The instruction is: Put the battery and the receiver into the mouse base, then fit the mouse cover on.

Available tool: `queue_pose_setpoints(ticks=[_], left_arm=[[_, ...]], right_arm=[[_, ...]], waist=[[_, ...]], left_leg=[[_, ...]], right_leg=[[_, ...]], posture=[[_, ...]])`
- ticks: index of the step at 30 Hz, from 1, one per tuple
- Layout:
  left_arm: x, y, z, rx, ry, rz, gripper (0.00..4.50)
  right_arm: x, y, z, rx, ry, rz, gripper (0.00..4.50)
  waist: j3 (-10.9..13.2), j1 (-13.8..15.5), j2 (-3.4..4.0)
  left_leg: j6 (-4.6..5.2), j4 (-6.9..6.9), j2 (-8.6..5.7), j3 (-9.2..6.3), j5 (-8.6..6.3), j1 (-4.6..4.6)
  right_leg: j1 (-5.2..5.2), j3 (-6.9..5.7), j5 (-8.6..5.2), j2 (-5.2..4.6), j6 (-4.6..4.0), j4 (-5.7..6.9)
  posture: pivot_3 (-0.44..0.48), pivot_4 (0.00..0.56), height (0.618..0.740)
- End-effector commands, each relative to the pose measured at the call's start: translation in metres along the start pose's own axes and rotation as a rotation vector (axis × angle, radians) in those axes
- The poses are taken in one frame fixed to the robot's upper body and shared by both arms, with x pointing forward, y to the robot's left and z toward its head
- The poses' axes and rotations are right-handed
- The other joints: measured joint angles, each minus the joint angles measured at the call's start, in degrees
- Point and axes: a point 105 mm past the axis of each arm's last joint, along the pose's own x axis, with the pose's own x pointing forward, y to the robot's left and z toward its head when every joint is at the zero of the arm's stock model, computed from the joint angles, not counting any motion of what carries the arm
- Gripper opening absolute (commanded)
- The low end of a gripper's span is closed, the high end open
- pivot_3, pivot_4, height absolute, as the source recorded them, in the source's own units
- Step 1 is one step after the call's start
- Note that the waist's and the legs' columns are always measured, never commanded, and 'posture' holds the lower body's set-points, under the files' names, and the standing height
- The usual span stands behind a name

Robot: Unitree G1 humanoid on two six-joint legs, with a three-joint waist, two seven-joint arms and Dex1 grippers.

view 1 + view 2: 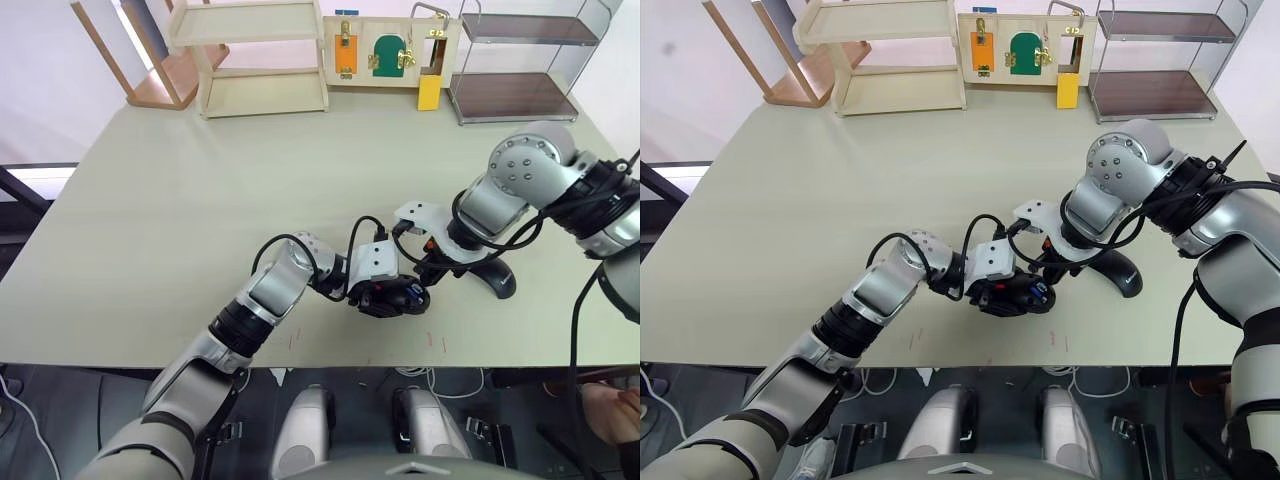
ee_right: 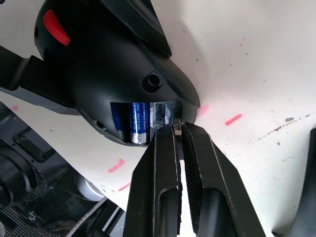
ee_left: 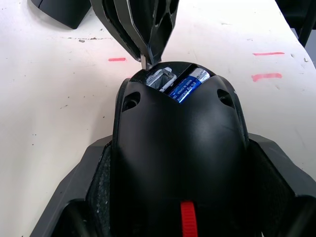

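Blue cylindrical battery: half hidden inside the black oval mouse base.
Tiny dark receiver: mostly covered by the right gripper fingertips.

Black mouse base with red part, blue battery, glossy black mouse cover

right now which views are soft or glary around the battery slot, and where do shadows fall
Left wrist view: the battery label reads sharp, the mouse base shows a soft sheen, and the near left gripper blurs. Right wrist view: the mouse base casts a shadow on the table. Left eye view: even light, no glare.
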Motion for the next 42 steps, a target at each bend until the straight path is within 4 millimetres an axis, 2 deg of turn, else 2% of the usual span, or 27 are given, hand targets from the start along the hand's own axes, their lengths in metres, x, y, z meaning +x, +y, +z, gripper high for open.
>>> queue_pose_setpoints(ticks=[1,25,42], left_arm=[[0.005,-0.007,-0.009,-0.03,0.022,-0.03,3.02],[0.006,-0.005,-0.009,-0.016,0.017,-0.026,3.02],[0.006,-0.006,-0.008,-0.013,0.015,-0.03,3.02]], right_arm=[[-0.005,0.005,0.004,0.0,-0.027,0.036,0.0],[-0.005,0.01,0.01,0.041,-0.022,0.081,0.0],[0.0,0.0,0.003,0.041,-0.001,0.014,0.0]], waist=[[0.0,0.0,0.0],[0.0,-0.2,0.01],[0.0,-0.2,0.01]], left_leg=[[0.0,0.0,0.0,0.0,0.0,0.0],[0.0,0.0,0.0,0.0,0.0,-0.02],[0.0,0.0,0.0,-0.01,0.0,-0.02]], right_leg=[[0.0,0.0,0.0,0.0,0.0,0.0],[0.0,0.0,0.0,-0.01,0.01,-0.01],[0.0,-0.01,0.0,-0.01,0.0,-0.01]], posture=[[0.0,0.15,0.74],[0.0,0.15,0.74],[0.0,0.15,0.74]])
